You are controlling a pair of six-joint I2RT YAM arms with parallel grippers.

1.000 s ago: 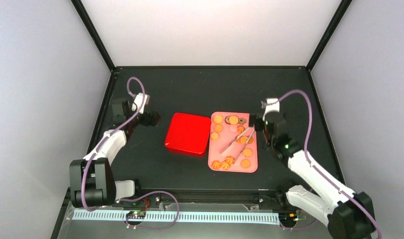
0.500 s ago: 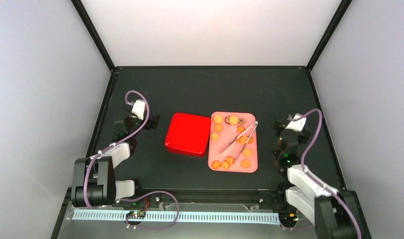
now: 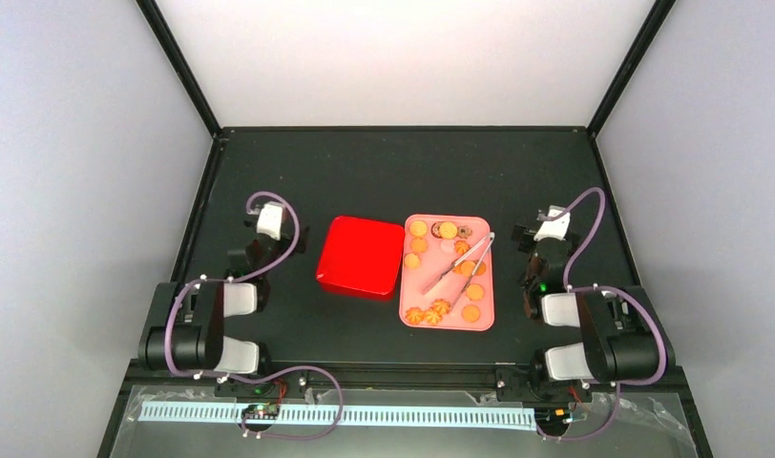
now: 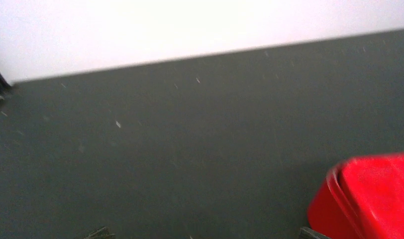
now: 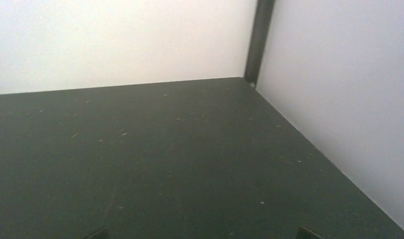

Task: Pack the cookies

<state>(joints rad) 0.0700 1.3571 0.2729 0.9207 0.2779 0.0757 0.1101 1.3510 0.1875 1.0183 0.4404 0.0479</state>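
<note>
You have both arms folded back near their bases, one at each side of the tabletop (image 3: 384, 162), so neither blocks the middle where the task's things sit. The left end effector (image 3: 267, 221) is well to the left of the red tin (image 3: 360, 257), and the right end effector (image 3: 550, 229) is just off the right of the pink tray (image 3: 489, 305); neither touches anything.

The cookies (image 3: 471, 312) lie loose on the pink tray, spread in scattered ones and small groups. A pair of metal tongs (image 3: 457, 264) rests slantwise across them, handle end toward the tray's far right corner, which puts it on the right arm's side. The red tin stands just beside the tray on its left with its lid on, so you cannot see whether anything is inside.

In the wrist views only the dark tips of each end effector's fingers peek in at the bottom edge, set wide apart, with nothing between them: both look released and hold nothing. The left wrist view catches the tin's (image 4: 369, 196) red corner at lower right; the right wrist view looks past everything to the bare far corner.

With the cookies on the tray and the tin shut, the packing looks unfinished.
</note>
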